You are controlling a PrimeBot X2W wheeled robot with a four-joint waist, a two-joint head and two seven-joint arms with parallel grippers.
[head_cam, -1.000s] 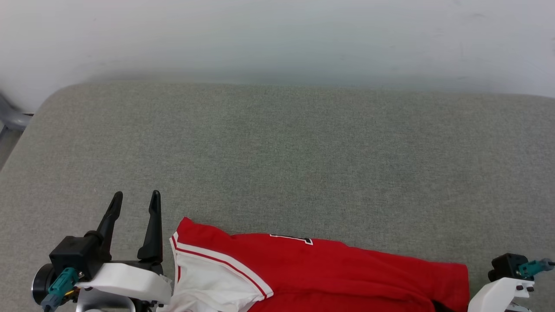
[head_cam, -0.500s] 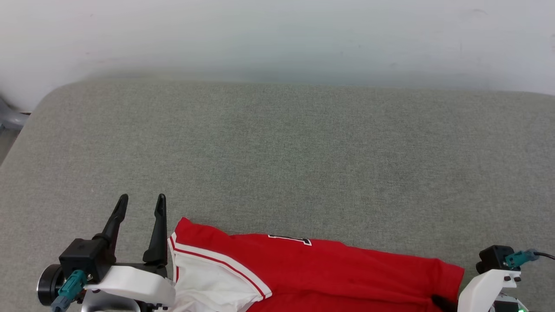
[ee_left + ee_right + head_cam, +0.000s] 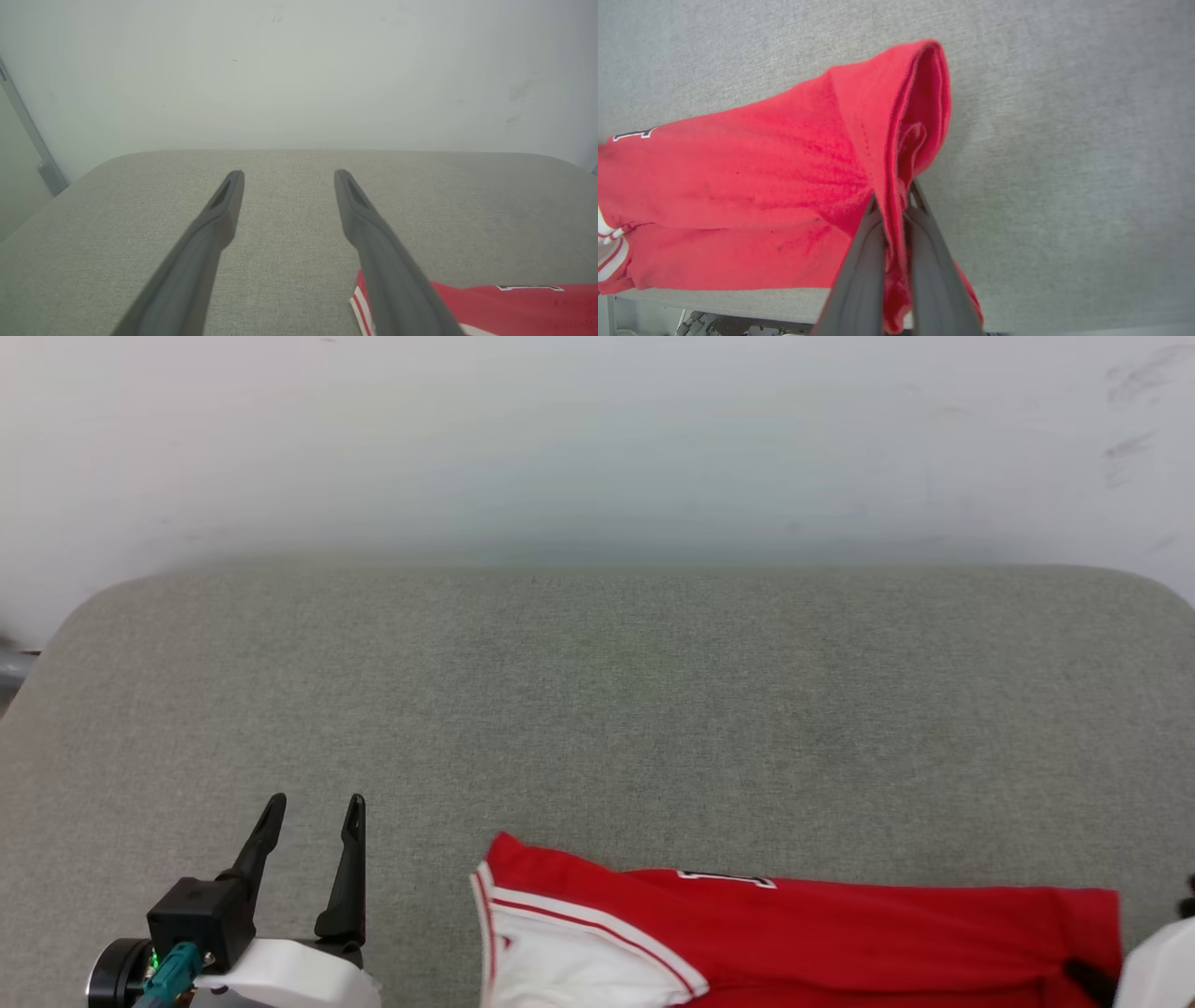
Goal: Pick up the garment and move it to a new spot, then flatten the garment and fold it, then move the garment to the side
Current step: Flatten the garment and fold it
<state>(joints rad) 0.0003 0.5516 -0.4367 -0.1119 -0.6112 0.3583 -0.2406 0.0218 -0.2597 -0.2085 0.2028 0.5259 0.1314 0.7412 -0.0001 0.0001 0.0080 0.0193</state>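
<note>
Along the bottom edge of the head view, the garment [image 3: 840, 933], a red jersey, lies on the grey fabric surface [image 3: 597, 709], stretching from lower centre to the lower right corner. Since a second ago it has slid rightward: its left corner, which then lay just beside the left gripper [image 3: 316, 800], now sits apart from it, with a strip of bare surface between. The camera has tipped too, so the surface's far edge sits lower in frame and more pale wall [image 3: 597, 439] shows. At lower left, the left gripper keeps its jaws spread wide with nothing between them. The right gripper [image 3: 894, 193] has its jaws pressed narrow on the jersey's right edge; in the right wrist view, red cloth is pinched between the two dark fingers and bunches into a raised fold above them. A white sleeve panel [image 3: 569, 971] with striped trim fills the jersey's left end, and a sliver of black-and-white print [image 3: 726, 878] shows at its upper edge. A pale forearm [image 3: 1158, 971] covers the jersey's lower right corner, and in the left wrist view one dark finger [image 3: 387, 261] hides part of its left corner. A grey post [image 3: 28, 135] stands at that view's left edge.
</note>
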